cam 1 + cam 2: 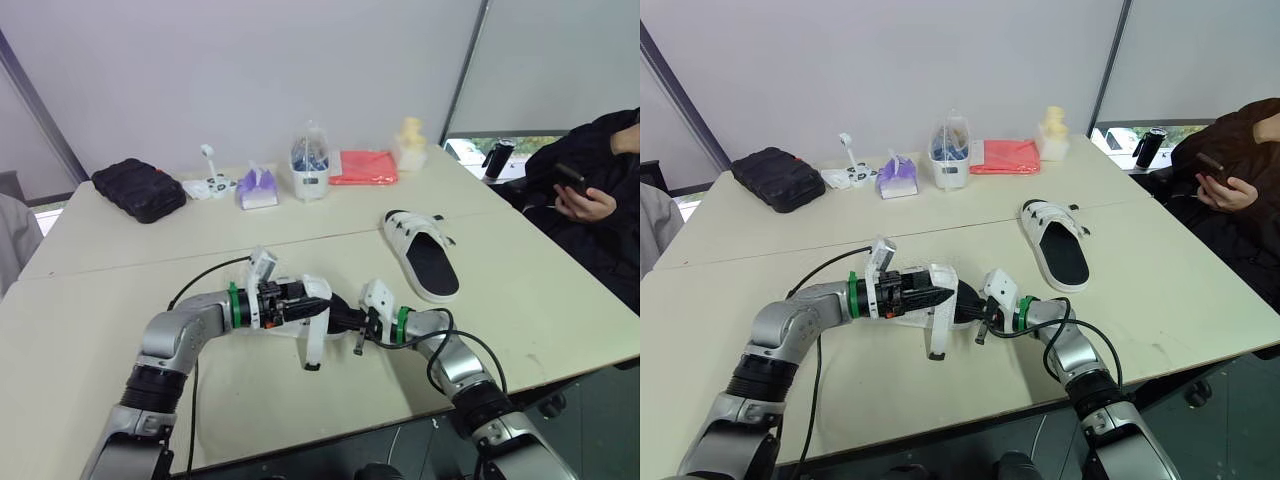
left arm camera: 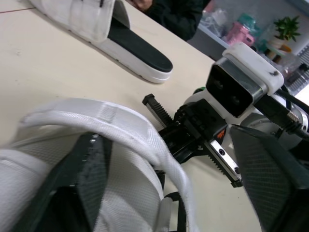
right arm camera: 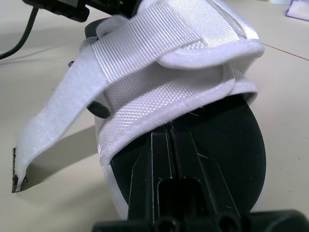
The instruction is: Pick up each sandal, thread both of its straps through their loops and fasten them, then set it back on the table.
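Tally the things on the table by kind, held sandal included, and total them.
Sandals: 2
Black case: 1
White gadget: 1
Purple pack: 1
Clear container: 1
Red cloth: 1
Cream figure: 1
Total: 8

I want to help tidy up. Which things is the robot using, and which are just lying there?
Using:
held sandal

Lying about:
second sandal
black case
tissue pack
plastic tub
red cloth
yellow figure

light: bright, even, diffuse | shadows: soft and faint on the pale desk (image 1: 100,320) beneath the held sandal (image 1: 318,290); its loose strap (image 3: 58,116) throws a soft-edged grey patch | highlights: white webbing (image 3: 159,92) bright, weave legible
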